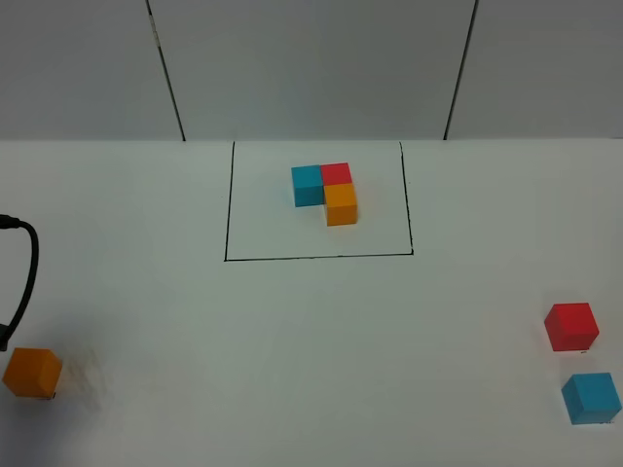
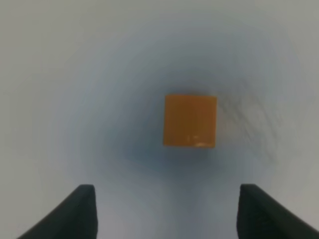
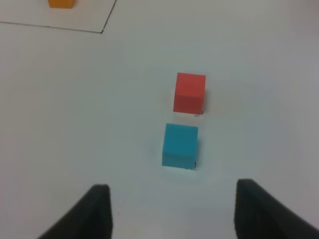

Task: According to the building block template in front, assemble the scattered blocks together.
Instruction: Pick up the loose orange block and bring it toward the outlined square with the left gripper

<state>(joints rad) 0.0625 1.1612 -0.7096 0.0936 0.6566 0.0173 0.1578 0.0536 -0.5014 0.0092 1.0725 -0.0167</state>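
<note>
The building block template (image 1: pixel 326 192) is an L of blue, red and orange cubes inside a black drawn rectangle (image 1: pixel 227 204) at the back middle. Of the scattered blocks, the orange cube (image 1: pixel 32 373) sits at the front left; the red cube (image 1: pixel 570 326) and the light blue cube (image 1: pixel 591 398) sit at the front right, slightly apart. My left gripper (image 2: pixel 167 189) hangs open above the orange cube (image 2: pixel 190 121), not touching it. My right gripper (image 3: pixel 173 185) is open, short of the blue cube (image 3: pixel 180 145), with the red cube (image 3: pixel 189 92) beyond it. Neither gripper shows in the high view.
A black cable (image 1: pixel 27 272) of the left arm loops in at the left edge above the orange cube. White table all around. A corner of the drawn rectangle (image 3: pixel 102 31) and the template's orange cube (image 3: pixel 61 3) show in the right wrist view.
</note>
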